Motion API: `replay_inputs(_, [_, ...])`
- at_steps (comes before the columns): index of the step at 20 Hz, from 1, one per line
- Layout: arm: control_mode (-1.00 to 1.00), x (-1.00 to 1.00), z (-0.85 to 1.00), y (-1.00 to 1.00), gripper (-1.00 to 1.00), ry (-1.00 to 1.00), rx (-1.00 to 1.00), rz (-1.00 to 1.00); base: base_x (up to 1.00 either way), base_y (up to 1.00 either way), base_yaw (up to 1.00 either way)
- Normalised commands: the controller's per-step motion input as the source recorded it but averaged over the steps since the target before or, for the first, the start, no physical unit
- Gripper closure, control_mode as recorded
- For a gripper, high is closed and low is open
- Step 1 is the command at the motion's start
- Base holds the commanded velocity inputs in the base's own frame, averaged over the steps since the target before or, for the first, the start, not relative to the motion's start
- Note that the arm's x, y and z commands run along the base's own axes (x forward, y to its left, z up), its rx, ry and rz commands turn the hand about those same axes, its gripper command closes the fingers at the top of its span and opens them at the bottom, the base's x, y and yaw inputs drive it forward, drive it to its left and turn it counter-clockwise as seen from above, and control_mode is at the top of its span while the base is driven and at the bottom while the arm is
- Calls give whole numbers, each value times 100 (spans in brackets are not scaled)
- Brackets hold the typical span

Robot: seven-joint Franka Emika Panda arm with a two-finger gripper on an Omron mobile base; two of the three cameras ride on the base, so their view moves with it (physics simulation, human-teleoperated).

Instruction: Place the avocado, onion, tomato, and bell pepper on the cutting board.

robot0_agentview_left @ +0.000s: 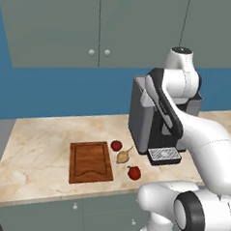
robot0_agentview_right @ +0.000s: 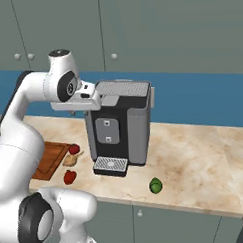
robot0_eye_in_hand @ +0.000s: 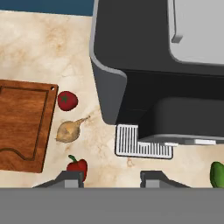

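Observation:
The reddish-brown cutting board [robot0_agentview_left: 90, 162] [robot0_agentview_right: 50, 156] [robot0_eye_in_hand: 22, 124] lies bare on the marble counter. Just right of it sit the red tomato [robot0_agentview_left: 116, 145] [robot0_agentview_right: 74, 149] [robot0_eye_in_hand: 67, 100], the tan onion [robot0_agentview_left: 123, 157] [robot0_agentview_right: 70, 159] [robot0_eye_in_hand: 68, 131] and the red bell pepper [robot0_agentview_left: 134, 173] [robot0_agentview_right: 70, 177] [robot0_eye_in_hand: 78, 167]. On the far side of the coffee machine, near the counter's front edge, rests the dark-green avocado [robot0_agentview_right: 156, 185] [robot0_eye_in_hand: 217, 174]. My gripper [robot0_eye_in_hand: 111, 178] hangs high above the counter, open and holding nothing, looking straight down.
A tall grey coffee machine [robot0_agentview_left: 146, 119] [robot0_agentview_right: 121, 123] [robot0_eye_in_hand: 153, 65] with a drip tray [robot0_eye_in_hand: 142, 142] stands between the vegetables and the avocado. Grey wall cabinets hang above a blue backsplash. The counter's front edge runs close to the bell pepper.

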Motion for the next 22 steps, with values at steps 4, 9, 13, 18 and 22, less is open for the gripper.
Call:
replay_inputs(4, [-100, -18, 0, 0, -100, 0, 0, 0, 0, 0, 0])
replay_inputs(9, [-100, -18, -5, 5, -100, -1, -1, 1, 0, 0, 0])
replay_inputs(13, [-100, -14, -13, 28, -100, 0, 0, 1, 0, 0, 0])
replay_inputs(18, [-100, -27, -11, 46, -100, 0, 0, 3, 0, 0, 0])
replay_inputs(22, [-100, -42, -10, 32, -100, 0, 0, 3, 0, 0, 0])
